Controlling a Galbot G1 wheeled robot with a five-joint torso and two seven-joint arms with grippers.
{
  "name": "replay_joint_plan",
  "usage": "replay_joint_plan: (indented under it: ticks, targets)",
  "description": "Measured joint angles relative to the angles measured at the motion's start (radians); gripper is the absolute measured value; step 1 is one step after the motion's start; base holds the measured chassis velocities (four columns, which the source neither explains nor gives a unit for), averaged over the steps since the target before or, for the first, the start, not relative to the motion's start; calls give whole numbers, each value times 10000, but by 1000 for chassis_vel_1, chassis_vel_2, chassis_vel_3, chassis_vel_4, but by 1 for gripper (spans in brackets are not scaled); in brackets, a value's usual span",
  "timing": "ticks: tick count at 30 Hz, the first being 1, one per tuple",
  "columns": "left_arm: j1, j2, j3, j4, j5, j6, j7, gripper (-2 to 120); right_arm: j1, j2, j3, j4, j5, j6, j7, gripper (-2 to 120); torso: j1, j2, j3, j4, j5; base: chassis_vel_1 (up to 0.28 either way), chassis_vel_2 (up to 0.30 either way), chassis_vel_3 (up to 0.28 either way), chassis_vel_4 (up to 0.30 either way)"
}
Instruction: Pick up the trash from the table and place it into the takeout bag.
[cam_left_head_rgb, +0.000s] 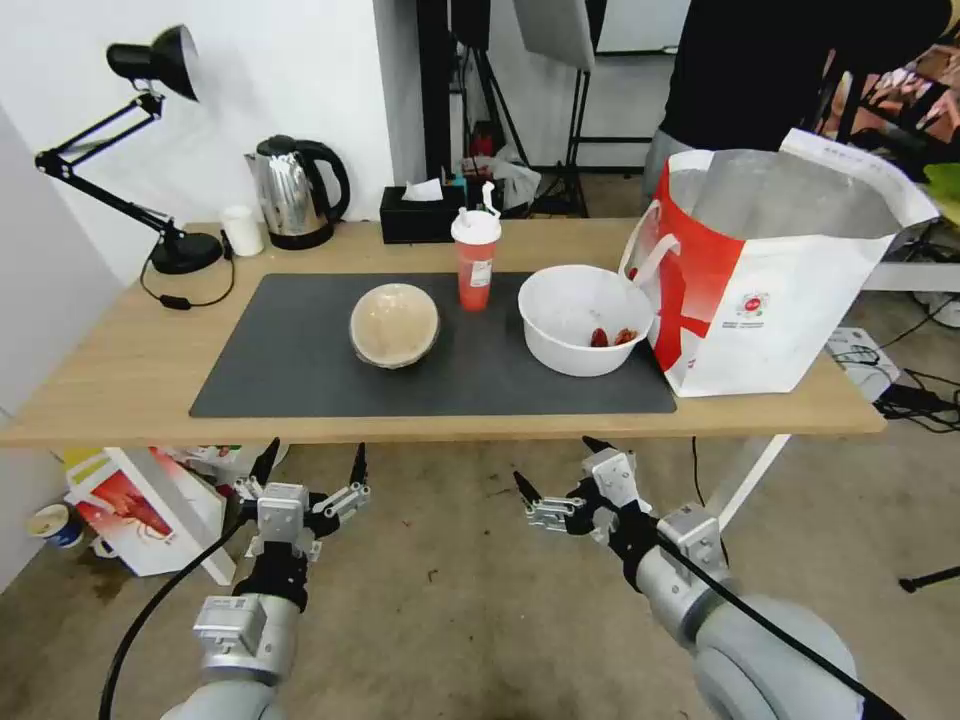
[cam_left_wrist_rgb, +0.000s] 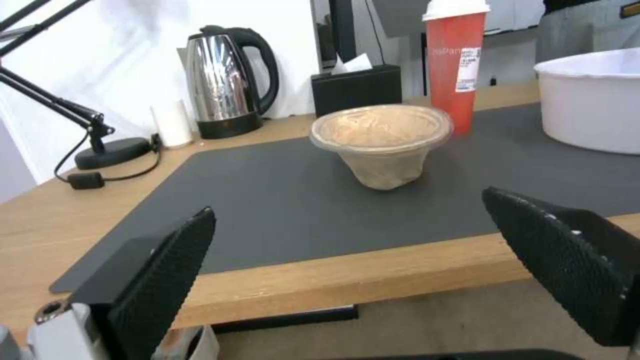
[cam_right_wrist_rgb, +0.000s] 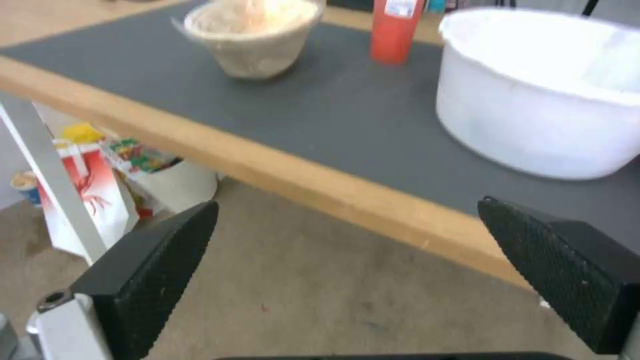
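Grippers below table (cam_left_head_rgb: 120, 400) front edge: left gripper (cam_left_head_rgb: 312, 465) at 7 o'clock, right gripper (cam_left_head_rgb: 560, 465) at 5 o'clock, both fingers spread, empty, pointing tableward.

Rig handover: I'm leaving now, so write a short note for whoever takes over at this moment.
Left end effector: open, empty, below the table's front edge.
Right end effector: open, empty, also below the edge.
On the mat: tan bowl, red cup, white bowl.
Bag: upright, open, at the table's right end, beside the white bowl.
Done: nothing bagged.
Left: all three pieces.
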Motion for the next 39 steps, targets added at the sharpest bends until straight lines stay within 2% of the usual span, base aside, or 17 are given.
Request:
replay_joint_plan:
  ticks: [12,27,31,33,39]
  targets:
    - [0,0,0,0,0,0,0,100,-45,-107,293,507,412,-13,438,100,0,0,0,0,0,0,0,0,0]
    - [0,0,-1,0,0,0,0,100,389,-19,1630,632,1701,247,720,100,0,0,0,-1,0,0,0,0,0]
    - [0,0,0,0,0,0,0,100,1085,-153,1996,187,2161,814,686,100,0,0,1,0,0,0,0,0,0]
    - [1,0,1,0,0,0,0,100,1656,-346,2126,-414,2212,1609,91,100,1,0,1,0,2,0,0,0,0]
    - [0,0,0,0,0,0,0,100,2700,-714,2084,-1051,2562,2155,-607,100,0,-1,1,1,0,0,0,0,0]
